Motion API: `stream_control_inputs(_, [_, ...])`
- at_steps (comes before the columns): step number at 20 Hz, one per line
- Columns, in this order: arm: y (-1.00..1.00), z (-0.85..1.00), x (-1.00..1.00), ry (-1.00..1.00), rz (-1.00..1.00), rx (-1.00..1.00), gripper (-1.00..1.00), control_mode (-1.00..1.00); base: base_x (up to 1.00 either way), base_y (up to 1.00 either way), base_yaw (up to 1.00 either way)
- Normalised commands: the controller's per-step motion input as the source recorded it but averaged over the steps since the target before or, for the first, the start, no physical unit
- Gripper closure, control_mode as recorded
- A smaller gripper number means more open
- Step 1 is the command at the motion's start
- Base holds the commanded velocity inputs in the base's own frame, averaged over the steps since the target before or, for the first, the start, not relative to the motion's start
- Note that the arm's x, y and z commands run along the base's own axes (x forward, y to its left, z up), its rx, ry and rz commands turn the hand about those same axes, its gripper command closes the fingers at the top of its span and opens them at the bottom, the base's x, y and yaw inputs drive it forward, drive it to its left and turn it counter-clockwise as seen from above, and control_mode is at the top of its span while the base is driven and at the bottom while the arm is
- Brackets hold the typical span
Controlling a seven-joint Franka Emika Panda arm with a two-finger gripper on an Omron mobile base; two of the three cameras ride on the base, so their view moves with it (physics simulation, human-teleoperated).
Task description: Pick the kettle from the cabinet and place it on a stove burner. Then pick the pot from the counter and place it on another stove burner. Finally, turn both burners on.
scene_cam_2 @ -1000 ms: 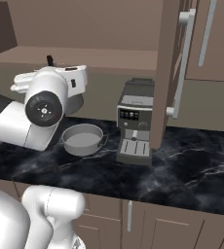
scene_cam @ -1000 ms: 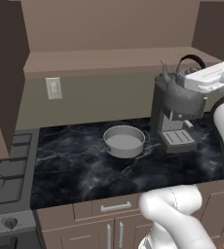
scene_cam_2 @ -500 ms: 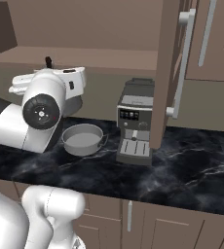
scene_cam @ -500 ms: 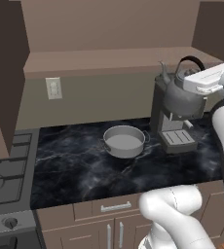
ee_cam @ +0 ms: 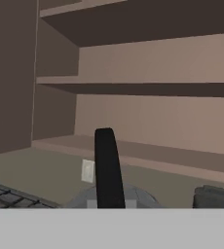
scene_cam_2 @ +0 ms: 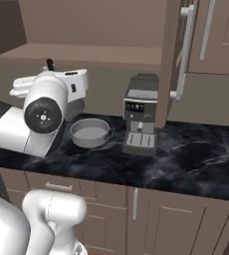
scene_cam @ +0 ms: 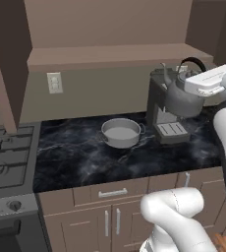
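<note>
Kettle, small grey metal, rounded body, black arched handle (scene_cam: 183, 96), hangs from our jaws clenched on handle, above table's rear right beside grey coffee machine (scene_cam: 165, 113). Out of cabinet; no burner reached. Wide shallow grey metal pot (scene_cam: 121, 132) waits mid-table. Grey range's grates (scene_cam: 4, 160) bare, knobs untouched, we judge.

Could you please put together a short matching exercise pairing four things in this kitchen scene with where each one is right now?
Things:
1. small grey metal kettle with a black arched handle
2. wide shallow grey metal pot
3. grey boxy coffee machine
4. white wall outlet

Places:
A. on the wall above the black marble counter
B. flat on the counter, left of the coffee machine
C. held in the air by the gripper
D. standing on the counter beside the open cabinet door

Pairs: 1-C, 2-B, 3-D, 4-A
</note>
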Motion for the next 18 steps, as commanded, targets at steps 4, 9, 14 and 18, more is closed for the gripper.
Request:
stream_control_inputs(4, [0.0, 0.0, 0.0, 0.0, 0.0, 0.0, 1.0, 1.0, -0.77, 0.11, 0.0])
stream_control_inputs(9, [0.0, 0.0, 0.0, 0.0, 0.0, 0.0, 1.0, 1.0, -0.76, 0.2, 0.0])
stream_control_inputs(14, [0.0, 0.0, 0.0, 0.0, 0.0, 0.0, 1.0, 1.0, -0.79, 0.26, 0.01])
stream_control_inputs(18, [0.0, 0.0, 0.0, 0.0, 0.0, 0.0, 1.0, 1.0, -0.7, 0.41, 0.01])
